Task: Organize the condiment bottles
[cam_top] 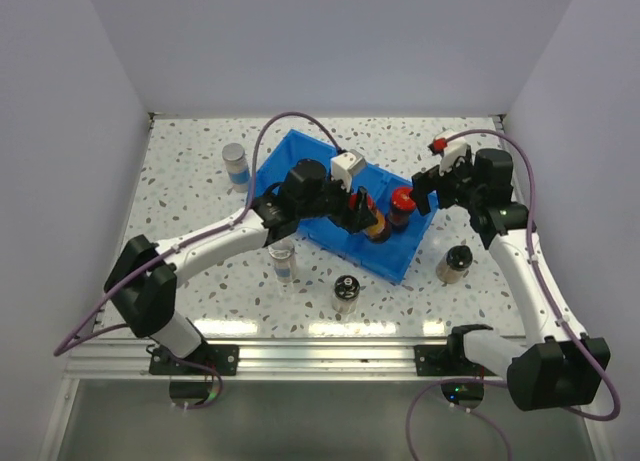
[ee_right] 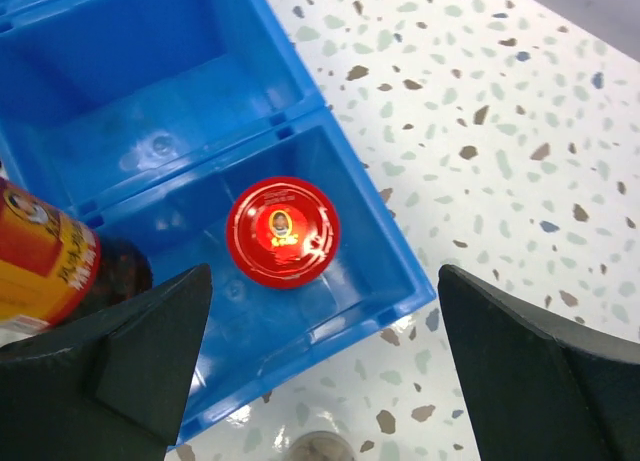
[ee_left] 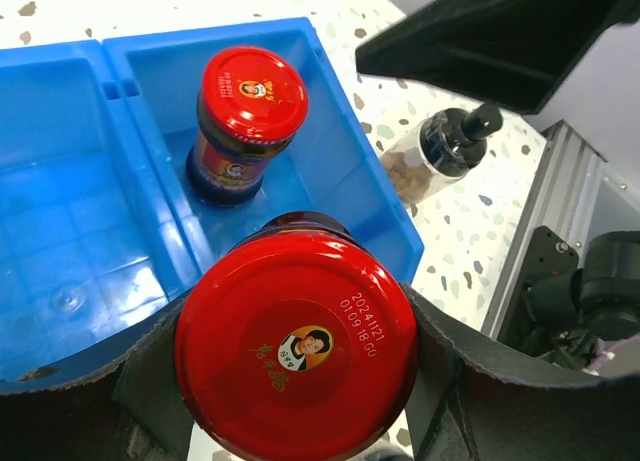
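Note:
My left gripper (cam_top: pixel 362 218) is shut on a dark jar with a red cap (ee_left: pixel 297 356), tilted over the blue bin's (cam_top: pixel 310 171) end compartment; its label shows in the right wrist view (ee_right: pixel 45 266). A second red-capped jar (cam_top: pixel 401 206) (ee_left: pixel 252 101) (ee_right: pixel 283 231) stands upright in that compartment. My right gripper (cam_top: pixel 425 189) (ee_right: pixel 325 381) hangs wide open above the bin's right corner, holding nothing. On the table stand a shaker-top jar (cam_top: pixel 455 264) (ee_left: pixel 440 151) right of the bin, another (cam_top: pixel 347 294) in front, a clear jar (cam_top: pixel 283 261) and a silver-lidded jar (cam_top: pixel 235 164).
The bin's middle compartment (ee_right: pixel 150 91) holds nothing. A white speckled tabletop (ee_right: pixel 500 131) surrounds the bin, with white walls on three sides. The metal rail (cam_top: pixel 320 353) with both arm bases runs along the near edge.

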### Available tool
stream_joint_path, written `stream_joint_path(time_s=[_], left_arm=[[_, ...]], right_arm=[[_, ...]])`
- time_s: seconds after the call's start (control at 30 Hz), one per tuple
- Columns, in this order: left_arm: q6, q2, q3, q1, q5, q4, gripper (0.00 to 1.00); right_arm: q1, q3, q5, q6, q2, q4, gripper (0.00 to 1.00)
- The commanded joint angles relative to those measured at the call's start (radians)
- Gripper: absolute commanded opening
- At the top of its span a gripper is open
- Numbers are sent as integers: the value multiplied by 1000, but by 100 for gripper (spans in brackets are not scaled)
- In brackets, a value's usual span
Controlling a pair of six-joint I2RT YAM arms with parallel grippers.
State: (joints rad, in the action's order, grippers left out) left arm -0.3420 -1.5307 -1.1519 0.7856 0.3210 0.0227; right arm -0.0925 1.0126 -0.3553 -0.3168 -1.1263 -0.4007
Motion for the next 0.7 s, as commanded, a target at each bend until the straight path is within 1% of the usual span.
stream_joint_path(time_s=[0.0, 0.2, 0.4, 0.43, 0.5, 0.57, 0.6, 0.63, 0.67], left_arm=[[31, -58, -123, 44, -45, 142, 0], [106, -212, -279, 115, -132, 33, 0], [165, -348, -380, 158, -226, -96, 0], [175, -374, -391, 164, -241, -124, 1], [199, -397, -420, 181, -286, -148, 5], [207, -422, -437, 196, -307, -176, 13], [218, -427, -449, 202, -318, -182, 18], [222, -436, -454, 207, -348, -193, 27], [228, -439, -462, 219, -361, -198, 31]], right_arm=[[17, -11, 79, 56, 42, 95, 99], [28, -20, 113, 70, 57, 115, 99], [31, -20, 133, 71, 57, 120, 99], [30, -22, 133, 71, 57, 120, 99], [33, -22, 133, 70, 59, 120, 99], [33, -22, 134, 70, 59, 122, 99], [31, -22, 134, 70, 59, 122, 99], [33, -22, 134, 70, 57, 122, 99], [33, -23, 134, 68, 60, 122, 99]])
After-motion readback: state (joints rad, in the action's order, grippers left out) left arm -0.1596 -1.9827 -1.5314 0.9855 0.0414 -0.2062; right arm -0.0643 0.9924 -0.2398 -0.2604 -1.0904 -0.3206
